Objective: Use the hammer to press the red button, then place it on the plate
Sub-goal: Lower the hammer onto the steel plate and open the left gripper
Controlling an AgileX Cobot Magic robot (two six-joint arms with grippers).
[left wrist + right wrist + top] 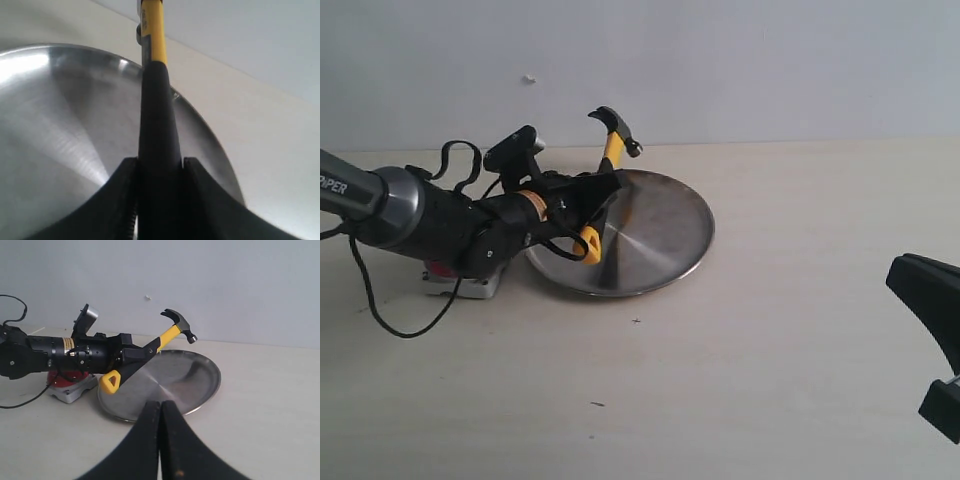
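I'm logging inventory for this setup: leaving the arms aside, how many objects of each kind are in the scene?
hammer: 1
red button: 1
plate: 1
Total: 3

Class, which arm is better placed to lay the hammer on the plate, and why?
Left. The left claw grips the hammer over the plate; the right claw is shut, empty and well apart from it.

brushed shiny metal plate [660,235], matt rubber-sleeved hammer [610,150]
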